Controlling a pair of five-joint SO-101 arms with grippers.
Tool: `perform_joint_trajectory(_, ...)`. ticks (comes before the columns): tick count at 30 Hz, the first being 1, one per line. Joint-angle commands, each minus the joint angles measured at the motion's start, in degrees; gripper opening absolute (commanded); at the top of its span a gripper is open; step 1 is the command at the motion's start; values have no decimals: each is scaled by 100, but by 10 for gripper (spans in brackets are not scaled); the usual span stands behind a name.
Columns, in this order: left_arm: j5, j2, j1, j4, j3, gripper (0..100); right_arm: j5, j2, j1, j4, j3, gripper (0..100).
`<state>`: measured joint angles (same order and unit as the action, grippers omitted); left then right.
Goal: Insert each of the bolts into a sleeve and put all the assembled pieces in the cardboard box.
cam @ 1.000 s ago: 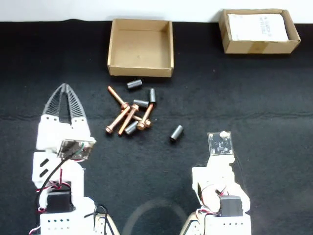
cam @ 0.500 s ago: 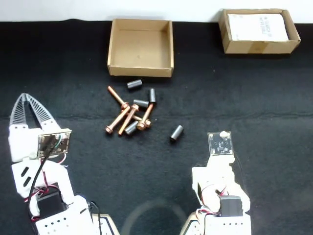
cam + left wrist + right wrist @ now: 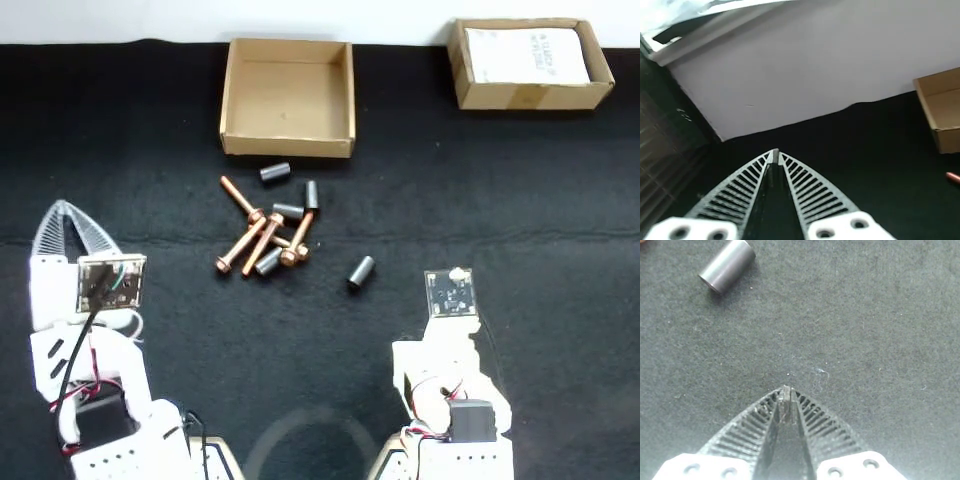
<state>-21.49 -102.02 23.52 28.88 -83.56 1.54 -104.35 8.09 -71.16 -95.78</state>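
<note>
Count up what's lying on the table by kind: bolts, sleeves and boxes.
Copper bolts: 5, though they overlap in the pile
Grey sleeves: 5
Cardboard boxes: 2
Total: 12

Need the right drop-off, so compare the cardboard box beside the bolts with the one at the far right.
The left box is empty; the right box holds a white sheet. The left box looks nearly square; the right box is wider than deep. The left box sits close to the bolts and sleeves; the right box lies well apart. Both are open-topped brown cardboard.
</note>
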Motion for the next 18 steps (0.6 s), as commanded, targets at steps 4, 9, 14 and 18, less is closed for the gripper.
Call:
perform_joint_trajectory(4, 431, 22, -1112, 2110, 1771, 13, 0, -57, -22, 4, -760, 6)
perform_joint_trajectory(9, 1046, 1921, -1095, 2382, 3116, 13, 0, -57, -22, 4, -760, 6)
perform_joint_trajectory(14, 1785, 4602, -1138, 3604, 5393, 11, 0, -57, -22, 4, -760, 6)
perform_joint_trajectory(18, 2145, 6176, -1253, 4554, 6659, 12, 0, -57, -22, 4, -760, 6)
